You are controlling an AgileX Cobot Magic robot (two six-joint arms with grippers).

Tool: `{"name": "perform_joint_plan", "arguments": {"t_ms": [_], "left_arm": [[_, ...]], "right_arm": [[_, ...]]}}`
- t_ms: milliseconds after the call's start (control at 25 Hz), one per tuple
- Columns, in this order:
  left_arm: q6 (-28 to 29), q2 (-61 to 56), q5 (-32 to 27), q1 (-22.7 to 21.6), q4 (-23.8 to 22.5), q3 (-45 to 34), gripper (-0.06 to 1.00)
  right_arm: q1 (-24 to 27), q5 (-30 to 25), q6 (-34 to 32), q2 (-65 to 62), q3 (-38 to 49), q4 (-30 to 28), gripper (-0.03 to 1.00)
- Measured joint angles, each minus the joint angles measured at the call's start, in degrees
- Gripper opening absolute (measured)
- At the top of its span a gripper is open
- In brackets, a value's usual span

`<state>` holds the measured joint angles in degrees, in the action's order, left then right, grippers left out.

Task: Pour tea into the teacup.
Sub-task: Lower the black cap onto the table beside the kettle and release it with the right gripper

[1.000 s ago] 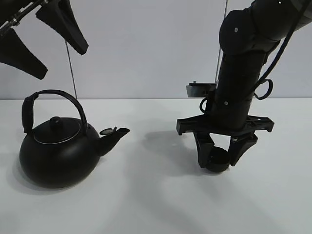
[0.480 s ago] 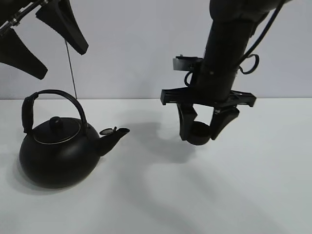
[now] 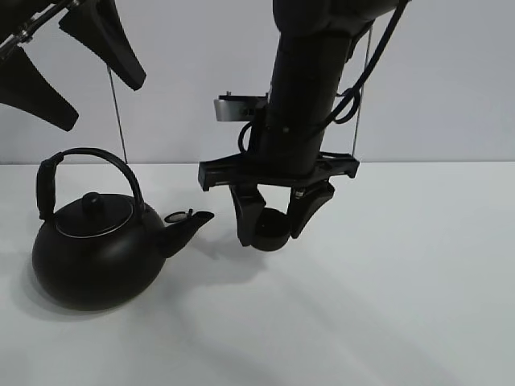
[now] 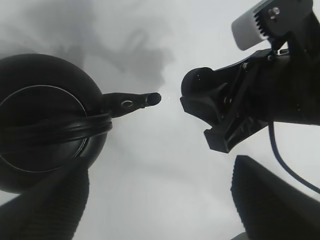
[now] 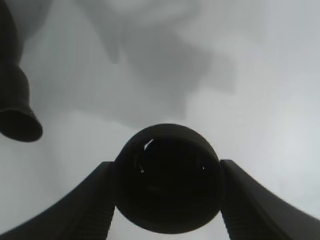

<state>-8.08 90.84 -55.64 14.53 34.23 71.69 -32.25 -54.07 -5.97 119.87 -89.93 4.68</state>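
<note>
The teacup [image 3: 272, 230], small, round and black, hangs a little above the white table, with my right gripper [image 3: 273, 225] shut on it. It is just right of the spout [image 3: 193, 219] of the big black kettle [image 3: 88, 257], slightly lower than the spout tip and not touching it. In the right wrist view the teacup [image 5: 167, 192] sits between both fingers [image 5: 85, 210], its glossy inside showing, and the spout [image 5: 17, 122] is at the edge. My left gripper [image 3: 103, 100] hangs open high above the kettle [image 4: 45, 130], holding nothing.
The white table [image 3: 386, 305] stretches to the right and front of the kettle. A plain pale wall stands behind it. Two thin vertical cables [image 3: 117, 112] hang in front of the wall. The kettle's arched handle [image 3: 88, 154] stands upright over its lid.
My right arm has carried the teacup leftward and slightly up, from the right half of the table to just beside the kettle's spout. The left gripper and kettle have not moved.
</note>
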Motion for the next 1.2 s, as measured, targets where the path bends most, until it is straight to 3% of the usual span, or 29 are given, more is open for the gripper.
{"name": "perform_joint_plan", "arguments": {"t_ms": [440,1200], "left_arm": [[0.0,0.0,0.9,0.0,0.0,0.0,0.57],[0.0,0.0,1.9,0.0,0.0,0.0,0.57]], "right_arm": [[-1.3,4.4,0.0,5.2,0.0,1.2,0.40],[-1.3,5.5,0.0,5.7,0.0,0.2,0.40]]}}
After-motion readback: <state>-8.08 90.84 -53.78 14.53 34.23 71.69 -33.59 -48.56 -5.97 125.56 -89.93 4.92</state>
